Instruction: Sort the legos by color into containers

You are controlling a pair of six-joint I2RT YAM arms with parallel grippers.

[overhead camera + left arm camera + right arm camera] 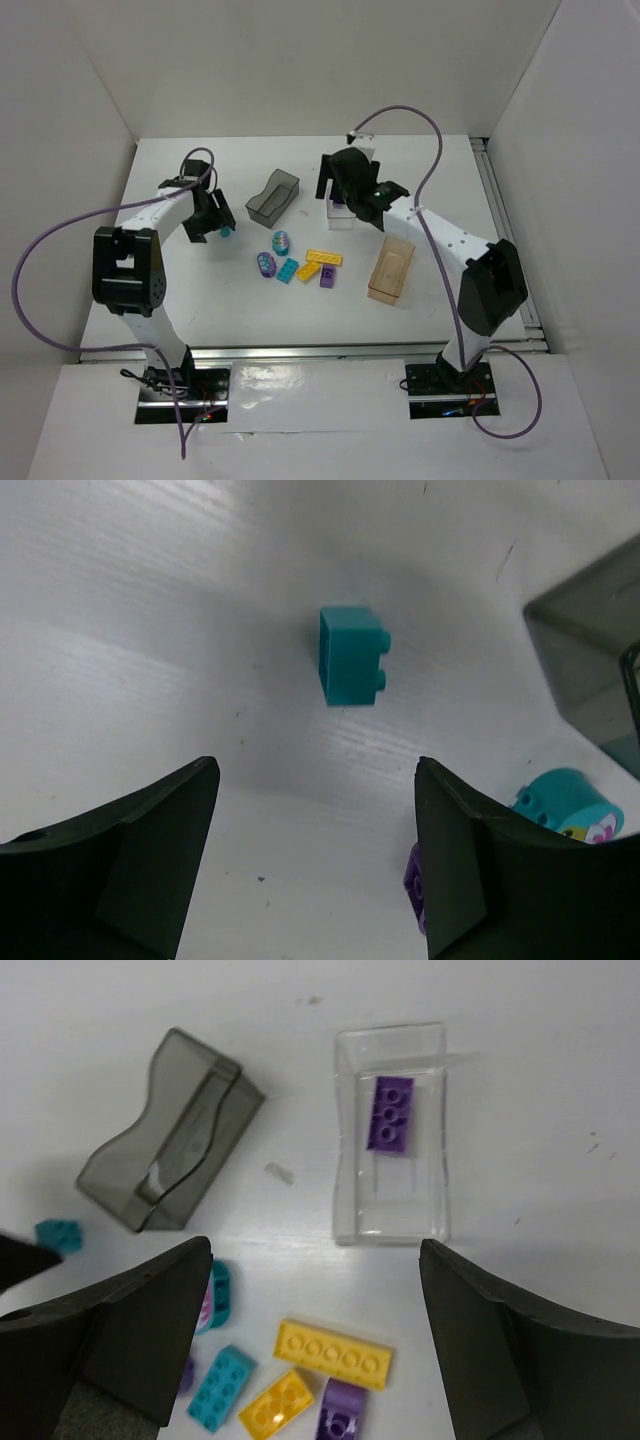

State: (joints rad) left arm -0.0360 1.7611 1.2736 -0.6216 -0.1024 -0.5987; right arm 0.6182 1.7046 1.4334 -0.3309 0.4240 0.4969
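So, both arms are out over the worktop (240, 310) at the moment. The left end effector (315, 780) is spread wide with nothing in it. A small teal brick (352, 669) lies on the worktop just ahead of the fingers, roughly in line with the gap, studs facing sideways and not touched. The smoky grey container (590, 670) pokes in at the right edge of that wrist view. A round striped piece (568, 805) peeks out from behind the right-hand finger.

The right end effector (315, 1260) is wide open too and holds nothing, hanging above the clear container (390, 1130). One purple brick (390, 1113) lies flat inside that container, toward its far end.

The rest of the legos are loose on the worktop between the grey container and the tan container (390, 268):
- a long yellow plate (334, 1353)
- a short yellow brick (277, 1400) just beside it
- a longer teal brick (222, 1387)
- a purple piece (342, 1423) at the bottom edge of the right wrist view
- a second striped piece (265, 262) near the first one
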